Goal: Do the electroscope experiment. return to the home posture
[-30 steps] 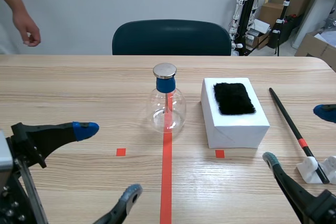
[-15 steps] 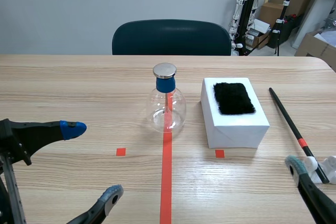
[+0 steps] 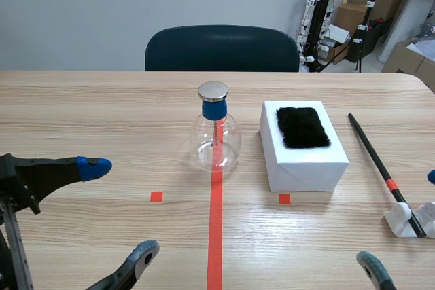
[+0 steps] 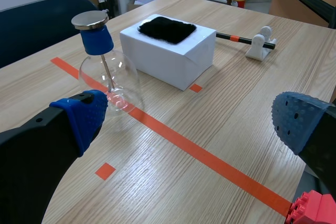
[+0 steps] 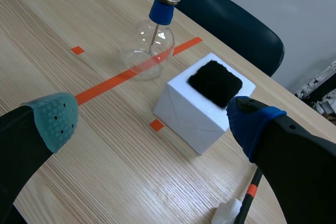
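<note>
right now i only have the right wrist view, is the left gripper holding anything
observer: No. The left gripper is open, with nothing between its fingers.
operator: ok and whats lying off to my side, i only catch an end of it
observer: That is a black rod. It lies beside the white box, and its near end rests on a white stand.
operator: anything close to that left arm
observer: The flask stands ahead of it, apart from both fingers.
</note>
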Controlling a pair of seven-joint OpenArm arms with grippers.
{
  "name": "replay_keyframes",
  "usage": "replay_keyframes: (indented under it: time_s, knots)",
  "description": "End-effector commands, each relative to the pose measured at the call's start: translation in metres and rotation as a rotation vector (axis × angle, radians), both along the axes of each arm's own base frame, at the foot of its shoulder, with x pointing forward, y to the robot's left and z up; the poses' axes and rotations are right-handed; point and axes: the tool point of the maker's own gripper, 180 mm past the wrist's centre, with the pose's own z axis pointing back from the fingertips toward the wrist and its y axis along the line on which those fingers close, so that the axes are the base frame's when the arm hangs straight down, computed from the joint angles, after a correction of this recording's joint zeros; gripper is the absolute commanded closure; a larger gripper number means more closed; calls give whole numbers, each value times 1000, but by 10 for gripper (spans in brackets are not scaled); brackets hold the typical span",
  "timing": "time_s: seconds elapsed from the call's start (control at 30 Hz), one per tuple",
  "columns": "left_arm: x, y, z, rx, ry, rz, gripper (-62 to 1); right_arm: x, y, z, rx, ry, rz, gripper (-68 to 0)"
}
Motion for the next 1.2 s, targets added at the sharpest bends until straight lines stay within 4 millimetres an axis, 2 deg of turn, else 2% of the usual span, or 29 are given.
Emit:
replay_keyframes:
  time_s: [0.0, 0.33, 1.17]
  knots:
    - [2, -2, 9, -32, -21, 2, -623, 1, 2, 8, 21, -19, 10, -577]
    - [2, -2, 9, -32, -21, 2, -623, -3, 17, 11, 20, -14, 82, -575]
    - [2, -2, 9, -32, -20, 2, -623, -3, 17, 12, 21, -15, 82, -576]
